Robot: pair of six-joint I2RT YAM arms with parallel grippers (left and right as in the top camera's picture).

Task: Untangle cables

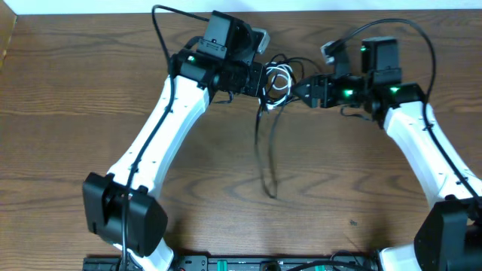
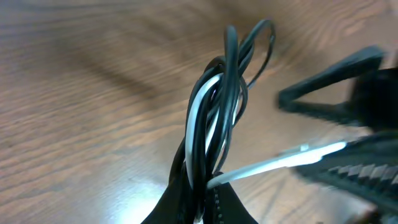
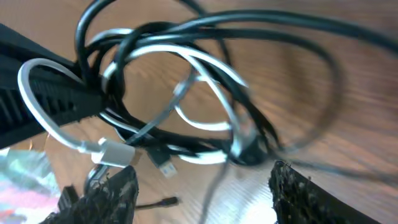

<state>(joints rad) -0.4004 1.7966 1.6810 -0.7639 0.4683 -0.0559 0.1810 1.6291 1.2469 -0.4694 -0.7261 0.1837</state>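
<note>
We see the cables (image 1: pixel 279 77), black cords with one white, bunched near the far edge of the wooden surface (image 1: pixel 75 113), with two black strands trailing toward its middle. Our left end effector (image 2: pixel 202 199) is clamped on the bundle. Our right end effector (image 3: pixel 202 193), jaws parted, sits just beside the tangle, holding nothing.

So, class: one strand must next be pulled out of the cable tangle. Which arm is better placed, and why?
Probably right: the right gripper is open and facing the cables, while the left gripper is shut on them, anchoring the bundle.
</note>
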